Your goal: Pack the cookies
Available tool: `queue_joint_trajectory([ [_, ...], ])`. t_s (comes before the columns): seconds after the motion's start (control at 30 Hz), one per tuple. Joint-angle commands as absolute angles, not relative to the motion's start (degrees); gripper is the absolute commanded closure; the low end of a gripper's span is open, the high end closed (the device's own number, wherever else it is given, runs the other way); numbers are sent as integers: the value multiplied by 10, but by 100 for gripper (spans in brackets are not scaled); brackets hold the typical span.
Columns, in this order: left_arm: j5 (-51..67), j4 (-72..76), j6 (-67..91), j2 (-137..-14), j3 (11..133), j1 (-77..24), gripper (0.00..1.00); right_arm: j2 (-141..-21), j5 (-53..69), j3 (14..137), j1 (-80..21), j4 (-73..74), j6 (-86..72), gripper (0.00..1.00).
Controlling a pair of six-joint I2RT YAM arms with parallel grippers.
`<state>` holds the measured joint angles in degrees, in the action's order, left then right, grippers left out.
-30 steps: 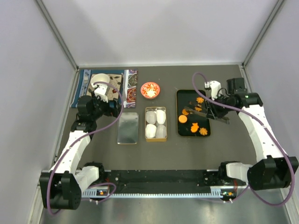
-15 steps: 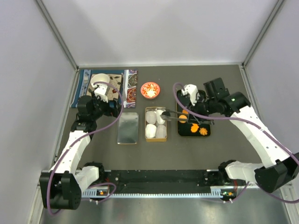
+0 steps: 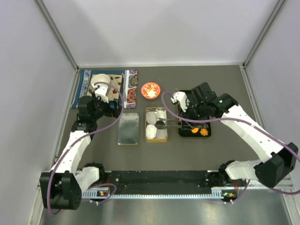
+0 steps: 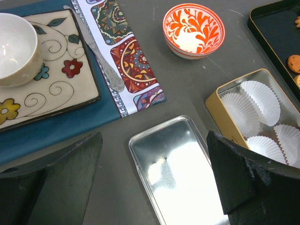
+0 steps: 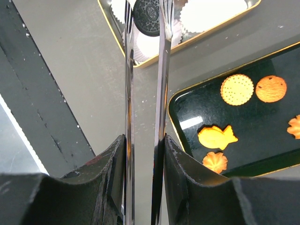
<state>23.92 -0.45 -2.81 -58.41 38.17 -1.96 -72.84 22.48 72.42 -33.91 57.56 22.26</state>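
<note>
Fingers: right fingers (image 5: 110,178) are clenching a pair of metal tongs (image 5: 160,93), and the tong tips are pinching the black cookie (image 5: 147,16). That cookie is hanging over the gold tin (image 4: 216,105), above the white paper cups (image 4: 255,101). In the top view it looks to be over the middle of the tin, but I can't tell whether it's touching a cup or sitting clear of it.

Meanwhile left fingers (image 4: 70,178) are standing fully released, gripping nothing. They're hovering over the silver lid (image 4: 183,173), which is lying flat on the bench (image 4: 197,79) just left of the tin.

Remaining orange cookies (image 5: 236,89) are sitting in the black tray (image 5: 187,112) just right of the tin. Two round ones, a fish shape and a flower shape are showing, plus one more cut off at the frame edge in the right wrist view. Right arm is leaning over that tray with the tongs pointing at the tin.

Red-and-white bowl (image 4: 193,29) is sitting behind the tin, apart from it. Patterned placemat (image 4: 131,61) is lying at the far left, carrying a square floral plate (image 4: 61,84) with a white cup (image 4: 14,49) on it.
</note>
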Motion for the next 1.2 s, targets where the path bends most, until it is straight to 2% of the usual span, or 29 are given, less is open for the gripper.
queue_joint_trajectory([
  [0.0, 235, 11, -33, -584, 393, -21, 1, -737, 230, 707, -359, 541, 221, 91],
  [0.4, 234, 13, -35, -586, 390, -21, 1, -746, 219, 679, -373, 524, 225, 91],
  [0.67, 234, 13, -36, -585, 389, -21, 1, -747, 211, 671, -373, 520, 225, 87],
  [1.17, 235, 14, -37, -585, 388, -21, 1, -740, 200, 664, -377, 520, 228, 63],
])
